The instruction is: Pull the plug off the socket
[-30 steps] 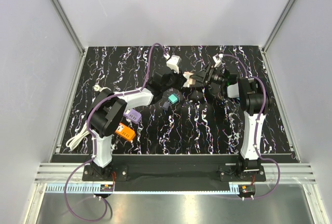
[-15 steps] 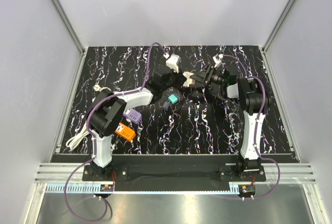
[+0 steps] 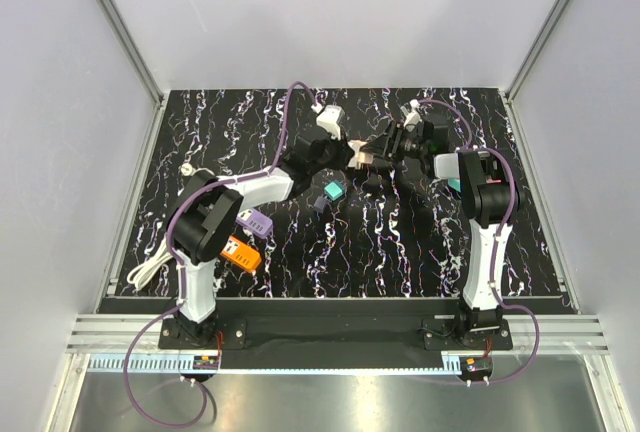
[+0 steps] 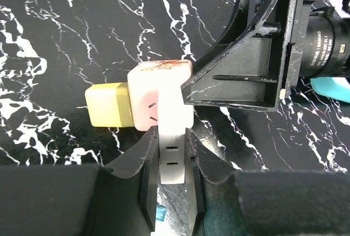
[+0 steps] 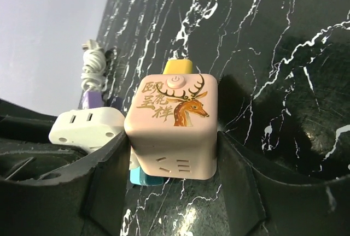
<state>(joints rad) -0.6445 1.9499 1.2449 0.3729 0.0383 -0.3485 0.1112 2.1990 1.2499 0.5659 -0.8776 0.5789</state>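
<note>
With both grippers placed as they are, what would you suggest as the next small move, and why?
Probably draw the left gripper straight back, away from the pink socket cube, while the right gripper holds firm. The left gripper is shut on the white plug, which looks seated against the cube, and the right gripper clamps the cube's sides.

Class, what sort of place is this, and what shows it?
Probably a lab robot test cell: plain white walls on an aluminium frame enclose a black marbled table, the left arm and right arm are bolted at its near edge, and an orange adapter lies loose.
</note>
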